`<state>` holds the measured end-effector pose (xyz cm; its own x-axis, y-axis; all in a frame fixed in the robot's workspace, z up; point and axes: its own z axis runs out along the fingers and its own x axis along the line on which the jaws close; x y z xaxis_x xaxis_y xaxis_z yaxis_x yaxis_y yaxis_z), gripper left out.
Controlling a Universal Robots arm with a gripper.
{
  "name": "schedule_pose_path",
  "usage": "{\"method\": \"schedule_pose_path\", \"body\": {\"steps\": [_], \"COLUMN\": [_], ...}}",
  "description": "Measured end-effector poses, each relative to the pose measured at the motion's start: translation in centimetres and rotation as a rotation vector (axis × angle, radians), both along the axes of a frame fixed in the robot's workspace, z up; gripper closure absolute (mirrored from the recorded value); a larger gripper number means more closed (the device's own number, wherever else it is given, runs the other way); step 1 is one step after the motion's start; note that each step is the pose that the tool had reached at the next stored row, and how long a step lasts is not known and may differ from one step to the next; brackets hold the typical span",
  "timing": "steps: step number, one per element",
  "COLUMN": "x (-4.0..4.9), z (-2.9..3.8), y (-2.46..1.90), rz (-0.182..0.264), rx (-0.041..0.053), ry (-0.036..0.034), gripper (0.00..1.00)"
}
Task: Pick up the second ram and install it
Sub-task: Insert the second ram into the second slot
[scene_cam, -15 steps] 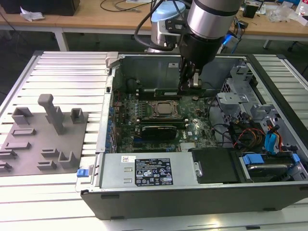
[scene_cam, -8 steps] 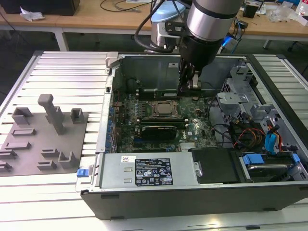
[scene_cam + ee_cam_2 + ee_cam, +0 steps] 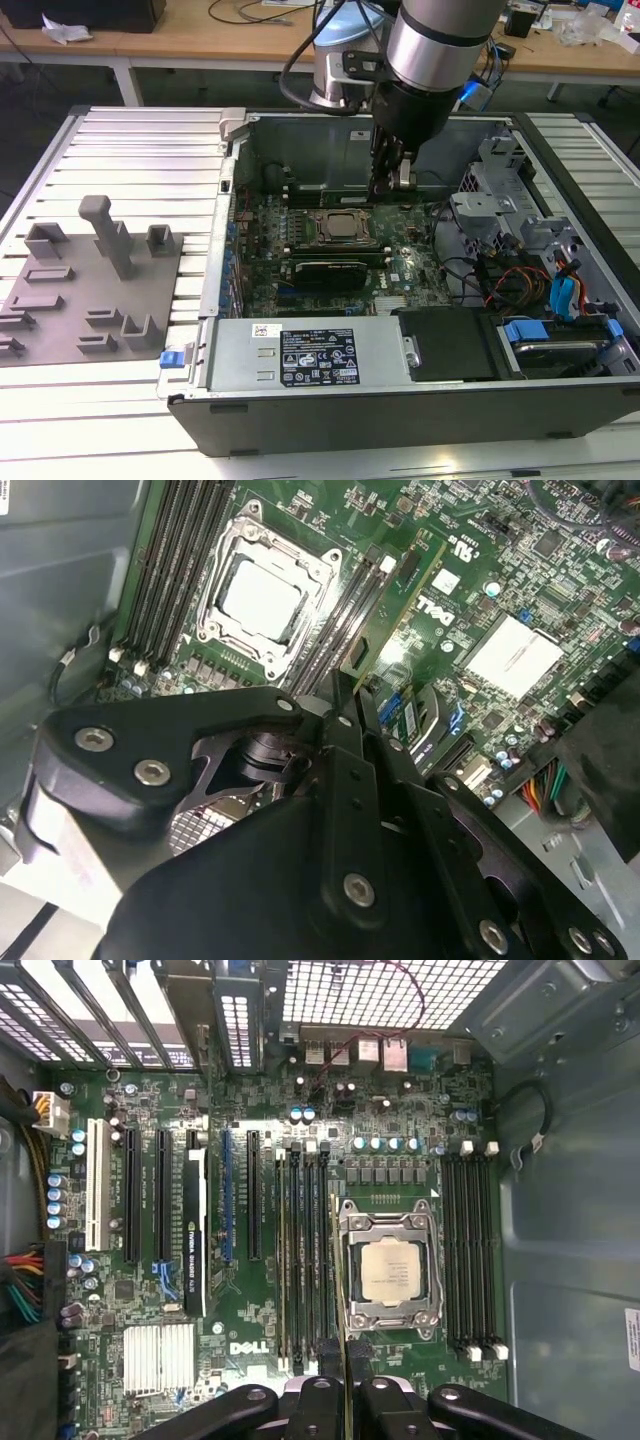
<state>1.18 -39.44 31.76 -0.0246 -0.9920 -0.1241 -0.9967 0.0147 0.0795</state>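
The install step is judged to be in hand. In the first wrist view the second ram (image 3: 345,1290) is seen edge-on as a thin green strip clamped between the fingers of the gripper (image 3: 346,1385), which are drawn together on its end; the strip runs towards twelve o'clock alongside the CPU socket (image 3: 392,1272), over the bank of memory slots (image 3: 310,1250) at the socket's nine o'clock side. In the second wrist view the stick (image 3: 400,605) is seen leading away from the fingers, beside the socket.

The stick has not entered a slot and is still held above the board — it appears aligned with the slots' length. The next move is judged to call for a descent and then a straight press along the slot, with the stick kept from tilting.

In the exterior view the arm (image 3: 440,45) is held vertical over the open computer case (image 3: 215,300), wrist down, with the gripper held well above the motherboard (image 3: 415,275) — at the socket's one o'clock.
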Motion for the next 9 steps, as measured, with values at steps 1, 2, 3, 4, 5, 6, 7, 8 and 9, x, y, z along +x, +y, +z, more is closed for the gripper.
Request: {"method": "schedule_pose_path", "body": {"steps": [1, 2, 3, 4, 5, 6, 7, 8, 9], "x": [0.00, 0.00, 0.00, 0.00, 0.00, 0.00, 0.00, 0.00, 0.00], "z": [-0.04, -0.09, -0.13, -0.20, -0.31, -0.37, -0.46, -0.53, -0.58], "y": [0.00, 0.00, 0.00, 0.00, 0.00, 0.00, 0.00, 0.00, 0.00], "rz": [0.000, 0.000, 0.000, 0.000, 0.000, 0.000, 0.000, 0.000, 0.000], "rx": [0.0000, 0.0000, 0.0000, 0.0000, 0.0000, 0.0000, 0.0000, 0.0000, 0.0000], "ry": [0.0000, 0.0000, 0.0000, 0.0000, 0.0000, 0.0000, 0.0000, 0.0000, 0.0000], "gripper": [0.86, 0.86, 0.86, 0.86, 0.86, 0.86, 0.86, 0.86, 0.86]}}
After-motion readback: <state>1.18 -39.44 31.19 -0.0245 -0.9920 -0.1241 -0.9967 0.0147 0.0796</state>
